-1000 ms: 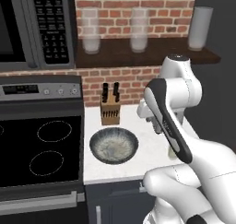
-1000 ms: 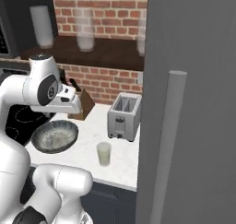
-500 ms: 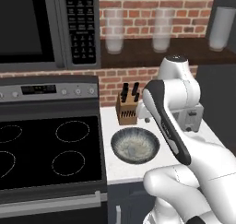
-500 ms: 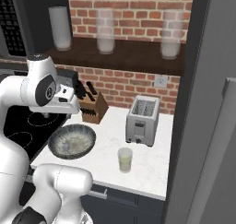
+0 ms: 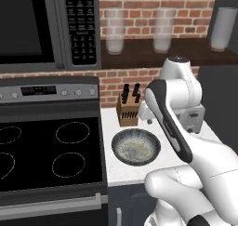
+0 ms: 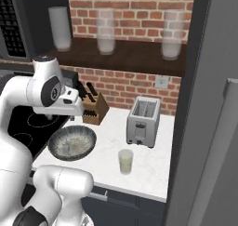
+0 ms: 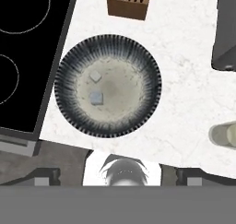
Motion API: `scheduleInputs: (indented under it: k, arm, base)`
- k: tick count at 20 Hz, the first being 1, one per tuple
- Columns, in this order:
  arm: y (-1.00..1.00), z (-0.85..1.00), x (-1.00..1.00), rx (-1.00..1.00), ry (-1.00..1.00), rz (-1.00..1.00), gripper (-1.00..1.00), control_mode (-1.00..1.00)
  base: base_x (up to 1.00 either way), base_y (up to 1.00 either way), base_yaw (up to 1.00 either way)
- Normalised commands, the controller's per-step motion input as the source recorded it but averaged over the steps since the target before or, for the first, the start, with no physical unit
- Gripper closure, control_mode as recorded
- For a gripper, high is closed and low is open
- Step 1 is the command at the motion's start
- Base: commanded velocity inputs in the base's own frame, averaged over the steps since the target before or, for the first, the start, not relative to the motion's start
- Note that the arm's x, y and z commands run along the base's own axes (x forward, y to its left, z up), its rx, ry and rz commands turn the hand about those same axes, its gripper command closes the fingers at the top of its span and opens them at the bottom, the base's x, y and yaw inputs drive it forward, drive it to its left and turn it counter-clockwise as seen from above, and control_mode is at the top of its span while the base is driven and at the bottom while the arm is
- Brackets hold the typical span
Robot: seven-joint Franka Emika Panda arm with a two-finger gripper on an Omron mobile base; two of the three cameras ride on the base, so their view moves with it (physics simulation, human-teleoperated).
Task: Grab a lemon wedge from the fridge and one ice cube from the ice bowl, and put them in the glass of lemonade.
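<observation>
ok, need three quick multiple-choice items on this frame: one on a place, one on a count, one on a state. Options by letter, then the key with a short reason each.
1. Where does the small clear tumbler of pale yellowish lemonade stand?
A. On the stove top
B. On the white counter, in front of the silver toaster
C. On the dark wall shelf

2. How many pale ice cubes lie in the wide dark grey speckled ice bowl?
A. None
B. Two
C. Five

3. What state is the fridge door with the long grey bar handle in?
A. Shut
B. Wide open, shelves showing
C. Taken off

Key: 1 B, the right base view shows it on the counter just ahead of the toaster. 2 B, the hand view shows two small cubes inside the bowl. 3 A, no shelves or gap show.
</observation>
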Motion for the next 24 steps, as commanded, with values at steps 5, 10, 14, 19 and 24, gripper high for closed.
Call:
scheduleInputs:
  k: [5, 10, 14, 19, 24]
  arm:
    - [-0.02, -0.14, 0.10, 0.00, 0.48, 0.06, -1.00, -1.00]
    - [-0.06, -0.61, 0.29, 0.13, 0.32, 0.16, -1.00, -1.00]
    - [0.25, -0.67, 0.19, 0.03, 0.24, 0.06, -1.00, -1.00]
    - [0.72, -0.84, 0.29, -0.08, 0.12, 0.06, -1.00, -1.00]
    - [0.13, -0.35, 0.20, -0.06, 0.04, 0.03, -1.00, -1.00]
  base:
    - [0.00, 0.00, 0.00]
    - [0.00, 0.00, 0.00]
    - [0.00, 0.00, 0.00]
    - [0.00, 0.00, 0.00]
    - [0.00, 0.00, 0.00]
